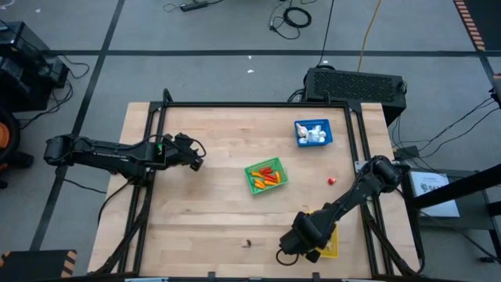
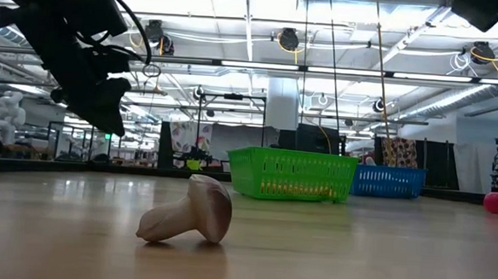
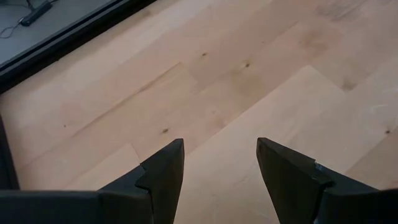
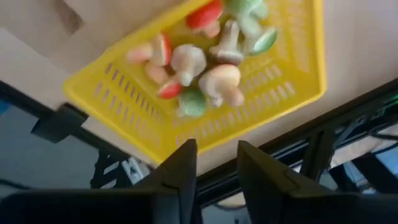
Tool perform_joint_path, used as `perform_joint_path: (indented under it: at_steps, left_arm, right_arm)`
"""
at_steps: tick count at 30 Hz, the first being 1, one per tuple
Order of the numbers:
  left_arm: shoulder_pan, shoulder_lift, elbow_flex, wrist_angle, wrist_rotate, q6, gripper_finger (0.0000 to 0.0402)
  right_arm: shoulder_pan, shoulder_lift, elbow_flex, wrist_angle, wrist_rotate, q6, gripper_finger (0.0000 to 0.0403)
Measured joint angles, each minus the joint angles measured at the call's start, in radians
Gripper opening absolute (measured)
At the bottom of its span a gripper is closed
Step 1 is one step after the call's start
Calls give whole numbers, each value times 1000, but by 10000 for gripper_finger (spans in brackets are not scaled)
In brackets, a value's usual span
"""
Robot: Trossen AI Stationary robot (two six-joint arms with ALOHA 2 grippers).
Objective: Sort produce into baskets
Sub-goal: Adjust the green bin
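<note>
High view: the left end effector (image 1: 196,157) hangs over bare wood at the left half of the surface (image 1: 196,211), well apart from all baskets. The right end effector (image 1: 291,252) is at the near right, over the yellow basket (image 1: 331,244), which its arm mostly covers. The green basket (image 1: 265,175) sits mid-surface with orange and red pieces inside; the blue basket (image 1: 313,131) stands toward the far right with white pieces. A small red piece (image 1: 331,181) lies loose between them and the right rail. A small mushroom piece (image 1: 248,244) lies near the front edge.

Low view: the mushroom piece (image 2: 187,211) lies tipped on its side in the foreground.

Left wrist view: the fingers (image 3: 165,171) stand apart over bare wood, holding nothing.

Right wrist view: the fingers (image 4: 183,168) stand slightly apart, empty, above the yellow basket (image 4: 112,93), which holds mushroom-shaped pieces (image 4: 221,81).
</note>
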Motion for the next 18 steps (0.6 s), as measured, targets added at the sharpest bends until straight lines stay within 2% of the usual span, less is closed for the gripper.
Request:
perform_joint_path:
  at_steps: [4,9,13,18]
  left_arm:
    - [0,0,0,-1,0,0,210]
    - [0,0,0,5,-5,0,210]
    - [0,0,0,7,-5,-2,210]
    - [0,0,0,8,-5,-2,210]
  right_arm:
    - [-6,-3,8,-17,-16,-48,135]
    - [-37,-48,51,-32,290,-150,132]
    - [-129,-76,52,-52,490,-157,100]
    - [-313,-75,-3,36,530,-325,21]
